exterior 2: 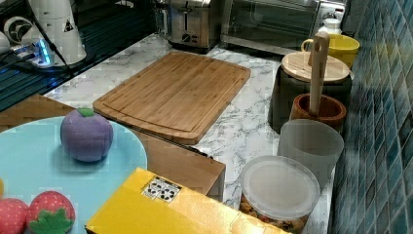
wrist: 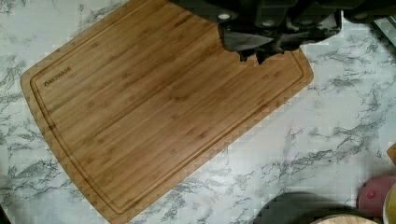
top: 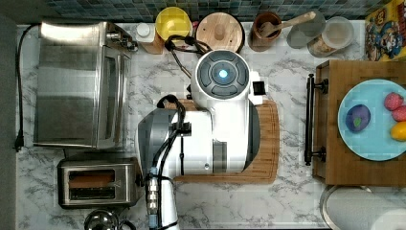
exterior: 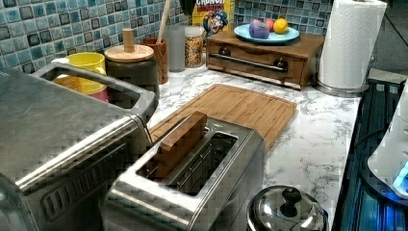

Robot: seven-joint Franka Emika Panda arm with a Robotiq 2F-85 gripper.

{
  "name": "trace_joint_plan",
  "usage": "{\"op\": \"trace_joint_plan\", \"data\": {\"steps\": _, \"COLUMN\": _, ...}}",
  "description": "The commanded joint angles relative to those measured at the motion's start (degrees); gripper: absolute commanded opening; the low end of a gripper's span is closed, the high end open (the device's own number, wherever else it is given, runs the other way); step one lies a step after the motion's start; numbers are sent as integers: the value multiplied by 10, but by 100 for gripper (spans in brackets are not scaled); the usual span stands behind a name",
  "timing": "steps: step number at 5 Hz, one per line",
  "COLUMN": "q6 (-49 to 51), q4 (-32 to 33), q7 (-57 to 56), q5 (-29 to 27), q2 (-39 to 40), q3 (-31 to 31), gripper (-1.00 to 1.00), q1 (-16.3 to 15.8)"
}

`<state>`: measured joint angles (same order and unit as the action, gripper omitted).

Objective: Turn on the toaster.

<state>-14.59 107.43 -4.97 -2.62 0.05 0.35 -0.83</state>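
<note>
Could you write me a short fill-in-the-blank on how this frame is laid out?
1. One slot of the toaster holds a ____ block.
2. In the top view, the toaster sits directly below the toaster ____.
3. The fruit rests on a ____ plate.
4. The gripper hangs above the wooden cutting ____.

Missing words: wooden; oven; blue; board

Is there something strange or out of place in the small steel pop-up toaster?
Yes. One slot of the small brushed-steel pop-up toaster holds a brown wooden block instead of bread, rising above the rim.
</note>
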Motion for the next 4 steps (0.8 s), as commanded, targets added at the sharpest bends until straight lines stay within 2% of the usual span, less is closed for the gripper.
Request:
{"op": "trace_joint_plan", "data": {"steps": 1, "q6": -3, "q4": 0, "q7": -10, "q5": -1, "q2": -5, "q3": 2, "gripper": -100, "q1": 0}}
{"op": "trace_joint_plan", "data": {"steps": 2, "q6": -10, "q4": 24, "q7": -66, "q5": -23, "q2": -5, "q3": 13, "gripper": -100, "q1": -9}}
{"op": "trace_joint_plan", "data": {"steps": 3, "q6": -50, "q4": 85, "q7": -112, "q5": -51, "q2": -30, "q3": 26, "gripper": -100, "q1": -24}}
{"op": "trace_joint_plan", "data": {"steps": 4, "q6": -91, "q4": 138, "q7": -140, "q5": -56, "q2": -57, "q3": 47, "gripper": -100, "q1": -49}}
